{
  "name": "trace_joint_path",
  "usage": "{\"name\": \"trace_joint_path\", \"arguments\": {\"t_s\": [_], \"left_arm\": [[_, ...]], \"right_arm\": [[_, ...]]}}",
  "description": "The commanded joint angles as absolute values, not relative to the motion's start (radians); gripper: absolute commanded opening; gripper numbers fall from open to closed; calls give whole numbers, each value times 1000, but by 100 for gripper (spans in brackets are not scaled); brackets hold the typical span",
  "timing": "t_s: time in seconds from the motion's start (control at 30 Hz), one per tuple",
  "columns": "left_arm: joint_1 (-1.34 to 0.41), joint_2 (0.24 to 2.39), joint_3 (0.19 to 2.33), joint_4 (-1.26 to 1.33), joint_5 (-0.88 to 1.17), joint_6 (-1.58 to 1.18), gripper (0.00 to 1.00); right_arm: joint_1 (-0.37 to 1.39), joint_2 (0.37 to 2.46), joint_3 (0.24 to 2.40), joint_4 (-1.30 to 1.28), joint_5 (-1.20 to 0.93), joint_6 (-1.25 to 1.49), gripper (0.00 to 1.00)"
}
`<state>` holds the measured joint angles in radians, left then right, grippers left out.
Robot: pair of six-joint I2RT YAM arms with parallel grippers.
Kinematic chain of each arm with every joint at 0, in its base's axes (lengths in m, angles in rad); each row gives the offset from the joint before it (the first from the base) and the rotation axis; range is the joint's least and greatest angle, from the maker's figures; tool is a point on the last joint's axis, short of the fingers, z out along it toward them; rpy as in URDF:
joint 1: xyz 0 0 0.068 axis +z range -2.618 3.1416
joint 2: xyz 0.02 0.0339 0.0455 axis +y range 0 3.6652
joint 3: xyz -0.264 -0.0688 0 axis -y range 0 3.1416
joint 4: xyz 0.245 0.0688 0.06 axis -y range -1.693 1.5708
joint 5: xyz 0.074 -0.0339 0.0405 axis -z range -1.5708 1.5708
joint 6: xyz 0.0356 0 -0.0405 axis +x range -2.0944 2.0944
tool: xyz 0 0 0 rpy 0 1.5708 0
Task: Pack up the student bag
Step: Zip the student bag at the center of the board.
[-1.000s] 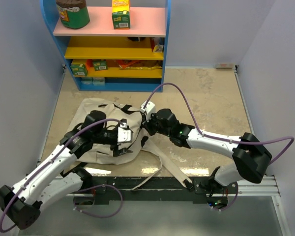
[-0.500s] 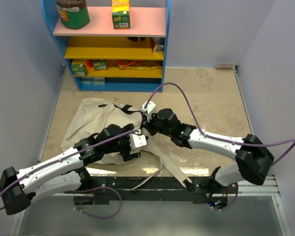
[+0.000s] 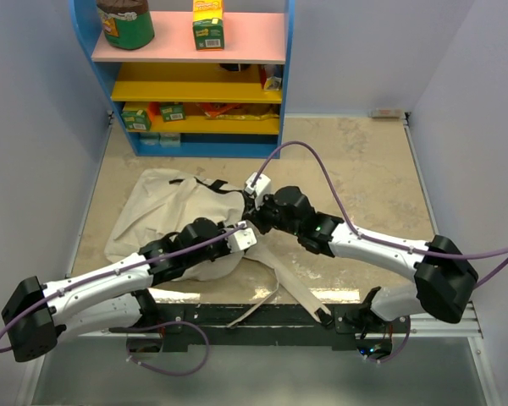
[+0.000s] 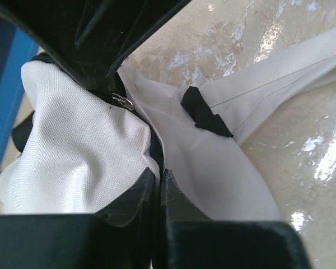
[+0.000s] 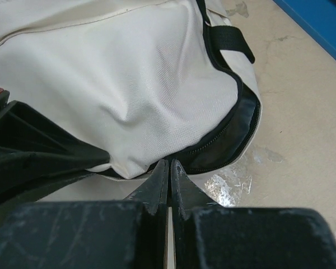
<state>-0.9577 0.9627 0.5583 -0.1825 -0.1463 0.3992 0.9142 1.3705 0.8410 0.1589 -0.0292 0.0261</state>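
The student bag (image 3: 165,222), a big beige canvas bag, lies crumpled left of the table's middle, its long strap (image 3: 292,288) trailing toward the near edge. Both grippers meet at its right edge. My left gripper (image 3: 245,239) (image 4: 157,178) is shut, pinching the bag's (image 4: 73,140) cream fabric and black zip edge, with a small metal zip pull (image 4: 122,101) just beyond. From the other side, my right gripper (image 3: 256,216) (image 5: 169,166) is shut on the same edge of the bag (image 5: 112,78), where the black zip lining (image 5: 235,137) begins. A black-ended strap (image 4: 204,112) lies flat beside it.
A blue shelf unit (image 3: 195,76) stands at the back with a brown jar (image 3: 125,21), a yellow-green box (image 3: 208,24) and small packets. Grey walls close both sides. Purple cables loop over the arms. The black strap end (image 3: 323,317) lies over the base rail.
My left arm has come down toward the bag, and its jaws went from wide open to shut on the bag's edge. The right gripper stayed shut in place.
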Motion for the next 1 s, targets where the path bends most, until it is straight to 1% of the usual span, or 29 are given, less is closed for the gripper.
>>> {"name": "trace_joint_path", "arguments": {"t_s": [0.0,0.23,0.33,0.37,0.53,0.63,0.87,0.97], "left_arm": [[-959,948,564,-187,-40,433,0],[-957,900,597,-291,195,505,0],[-959,890,627,-371,342,560,0],[-959,888,637,-415,420,587,0],[-988,876,689,-558,624,724,0],[-1012,867,719,-661,707,822,0],[-1104,884,787,-922,753,1104,0],[-1134,894,811,-963,753,1172,0]], "right_arm": [[904,1367,876,161,-17,25,0],[848,1428,905,163,28,46,0],[818,1454,928,161,41,48,0],[812,1466,936,158,47,46,0],[778,1482,968,147,60,41,0],[770,1488,988,129,66,32,0],[759,1514,1003,123,90,21,0],[756,1539,1012,123,106,18,0]]}}
